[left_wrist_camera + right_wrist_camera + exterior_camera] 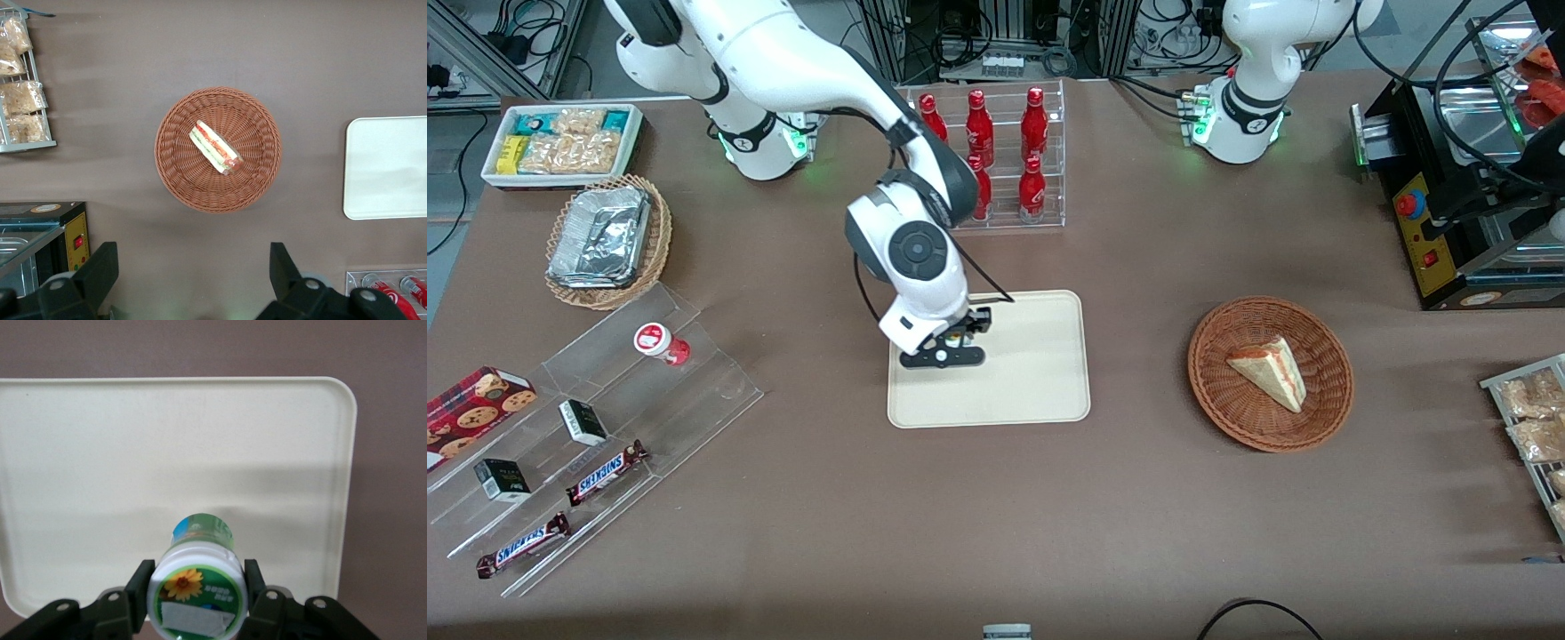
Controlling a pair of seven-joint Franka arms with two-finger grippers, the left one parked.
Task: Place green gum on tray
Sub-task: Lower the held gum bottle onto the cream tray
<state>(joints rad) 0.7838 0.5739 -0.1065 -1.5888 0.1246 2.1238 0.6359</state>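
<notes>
My right gripper (954, 343) (197, 590) is above the cream-beige tray (1032, 378), over the part of it toward the working arm's end. It is shut on the green gum (197, 583), a small canister with a white-and-green lid bearing a yellow flower. The fingers (139, 587) press the lid from both sides. The canister hangs upright with its base several centimetres above the tray's surface (167, 440). In the front view the arm's wrist hides most of the canister. The tray's edge also shows in the left wrist view (387, 167).
A like canister with a red lid (660, 341) stands on a clear acrylic stand (720, 382) with Snickers bars (605, 471). A foil tray (600, 233) lies in a wicker basket. A rack of red bottles (996, 151) stands farther from the front camera than the tray. A round basket (1325, 342) holds a sandwich.
</notes>
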